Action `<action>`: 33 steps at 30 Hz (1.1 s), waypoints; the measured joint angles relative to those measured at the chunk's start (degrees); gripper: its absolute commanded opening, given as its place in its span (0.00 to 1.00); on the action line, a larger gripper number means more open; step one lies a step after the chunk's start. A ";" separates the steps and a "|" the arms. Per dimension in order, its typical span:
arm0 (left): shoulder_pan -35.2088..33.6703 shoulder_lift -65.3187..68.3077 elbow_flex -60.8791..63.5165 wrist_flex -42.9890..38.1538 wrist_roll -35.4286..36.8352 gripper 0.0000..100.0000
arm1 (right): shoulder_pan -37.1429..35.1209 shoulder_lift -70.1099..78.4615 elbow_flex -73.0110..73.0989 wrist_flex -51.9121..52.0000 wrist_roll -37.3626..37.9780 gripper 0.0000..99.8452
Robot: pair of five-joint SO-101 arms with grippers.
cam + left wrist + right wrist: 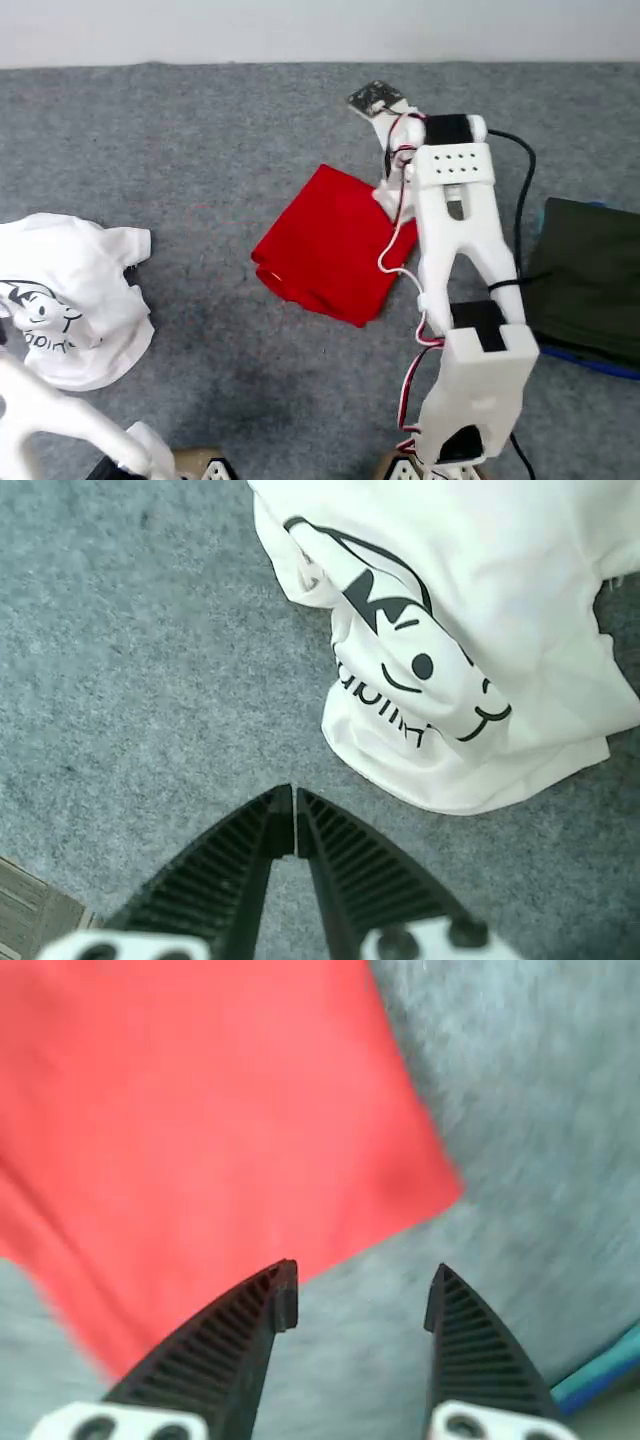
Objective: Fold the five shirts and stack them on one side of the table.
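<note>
A folded red shirt (330, 245) lies in the middle of the grey table. My right arm (455, 215) stretches over its right corner. My right gripper (365, 1295) hangs open just above that corner of the red shirt (200, 1130), with nothing between its fingers. At the left edge lies a crumpled white shirt (70, 295) with a black cartoon print. My left gripper (296, 820) is shut and empty, over bare carpet just short of the white shirt (480, 610). A folded dark green shirt (590, 280) rests at the right edge on top of a blue one (590, 362).
Grey carpet (200, 140) covers the table up to a pale wall at the back. My left arm (60, 420) comes in at the bottom left corner. A teal-blue cloth edge (610, 1375) shows beside the right gripper.
</note>
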 measured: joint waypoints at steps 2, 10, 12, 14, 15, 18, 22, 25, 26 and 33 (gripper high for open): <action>0.00 0.00 0.44 0.00 -1.41 0.02 | -1.49 -1.14 0.00 3.08 -9.67 0.21; 0.00 0.00 0.44 0.00 -2.20 0.02 | -8.97 -3.96 0.00 7.30 -37.80 0.34; 0.00 0.00 0.44 0.00 -2.29 0.02 | -10.73 -3.96 0.00 7.30 -42.81 0.42; 0.00 0.00 0.44 0.00 -2.64 0.02 | -11.25 -3.96 0.00 7.03 -47.38 0.47; 0.00 0.00 0.44 0.00 -3.08 0.02 | -11.16 -3.69 0.00 6.68 -49.14 0.48; 0.00 0.00 0.44 0.00 -5.80 0.02 | -10.99 0.00 -0.26 3.96 -53.19 0.47; 0.00 0.00 0.44 0.00 -6.95 0.02 | -11.25 6.15 -0.26 -1.76 -57.05 0.44; 0.00 0.00 0.44 0.00 -6.95 0.02 | -11.25 10.81 -0.26 -6.07 -59.08 0.41; 0.00 0.00 0.44 0.00 -6.95 0.02 | -11.25 12.40 -0.26 -7.38 -59.60 0.40; 0.00 0.00 0.44 0.00 -7.21 0.02 | -10.46 23.56 -1.49 -14.07 -60.57 0.27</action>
